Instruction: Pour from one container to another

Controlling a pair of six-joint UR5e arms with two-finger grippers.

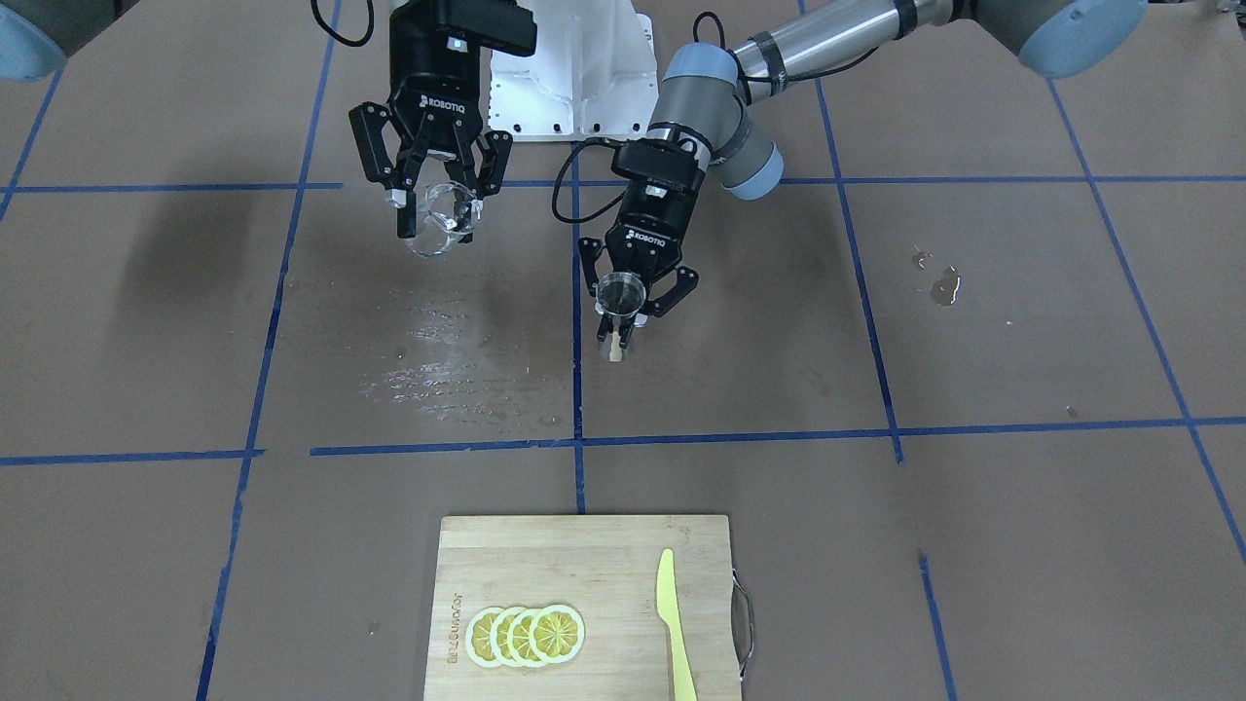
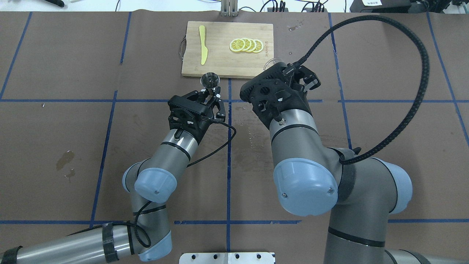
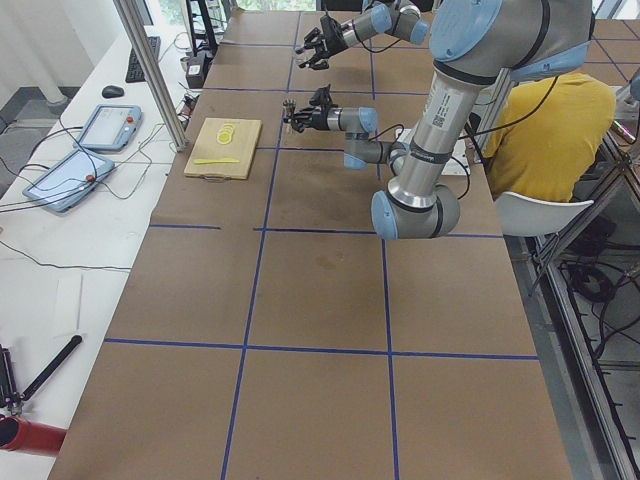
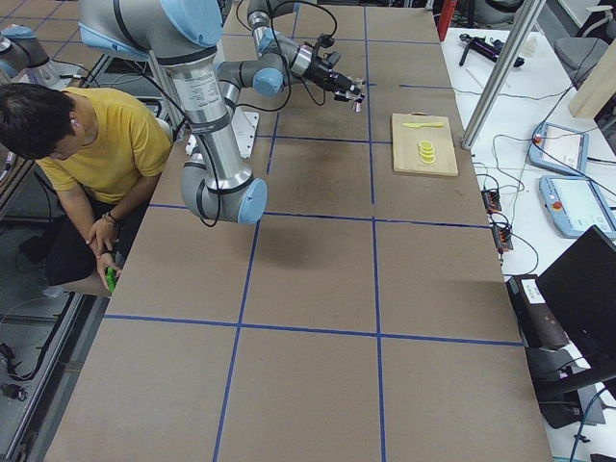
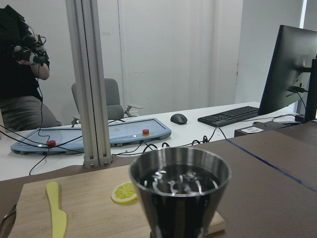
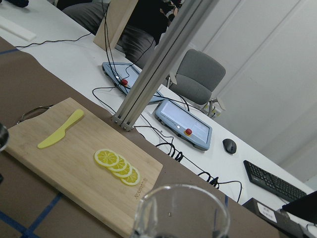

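My left gripper [image 1: 623, 313] is shut on the silvery steel jigger [image 1: 620, 292], holding it upright above the table near the centre tape line. In the left wrist view the jigger [image 5: 181, 198] fills the lower middle, and its inside looks dark and shiny. My right gripper [image 1: 440, 216] is shut on the small clear glass cup [image 1: 450, 216], which is lifted and tilted. The cup is apart from the jigger, off to that view's right. Only the cup's rim [image 6: 181, 210] shows in the right wrist view. From overhead, the jigger [image 2: 210, 80] sits just in front of the cutting board.
A wooden cutting board [image 1: 584, 565] holds several lemon slices [image 1: 526, 635] and a yellow knife [image 1: 675, 623]. A wet patch [image 1: 458, 365] shines on the brown table under the grippers, and a small spill [image 1: 944, 285] lies to the side. A person in yellow [image 4: 96, 144] sits by the robot.
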